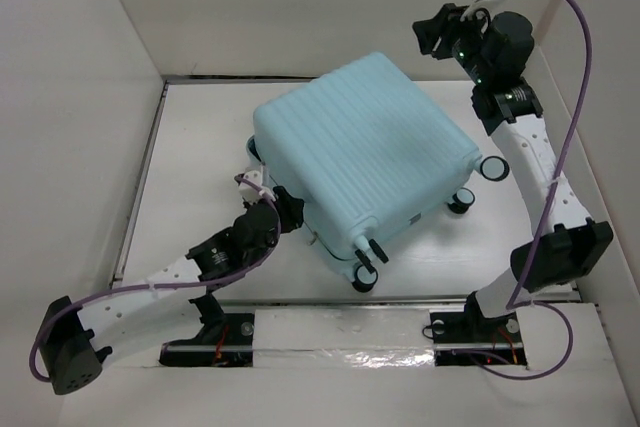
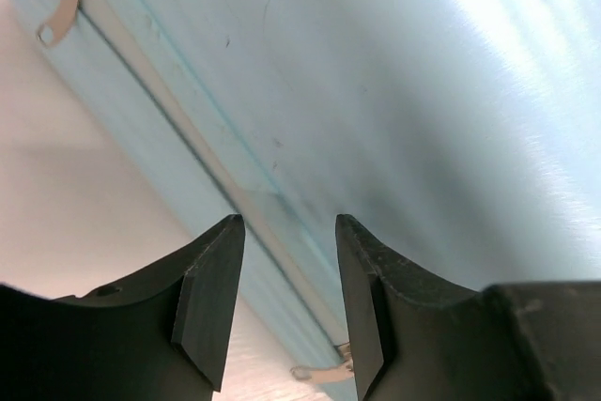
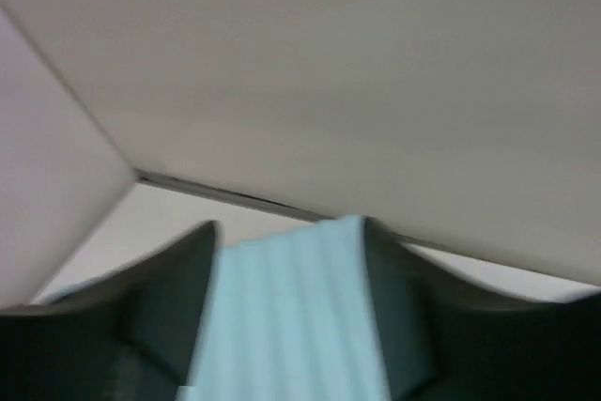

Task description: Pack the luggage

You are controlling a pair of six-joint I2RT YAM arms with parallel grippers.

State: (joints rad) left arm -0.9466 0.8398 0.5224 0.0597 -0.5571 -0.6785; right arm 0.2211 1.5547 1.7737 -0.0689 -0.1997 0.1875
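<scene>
The luggage (image 1: 365, 162) lies shut and flat in the middle of the top view. Its ribbed aqua shell faces up, and it sits a little askew on the white table (image 1: 195, 147). Its black-and-white wheels (image 1: 492, 169) stick out along the right and lower edges.

At the case's lower left edge, the left gripper (image 1: 288, 205) sits right up by the side of the shell. From its own camera the two dark fingers (image 2: 211, 307) stand moderately apart with nothing between them. They point at the zipper seam (image 2: 188, 133), which runs diagonally across the pale blue side. One metal zipper pull (image 2: 58, 8) hangs at the upper left of that view. I can't tell whether the fingertips touch the shell.

The right gripper (image 1: 432, 32) is up in the air at the upper right, beyond the case's far corner and clear of it. Its jaws are about half open and hold nothing. Its wrist view is blurred, with the ribbed shell showing low between the fingers. A purple cable (image 1: 585, 37) loops along that arm.
</scene>
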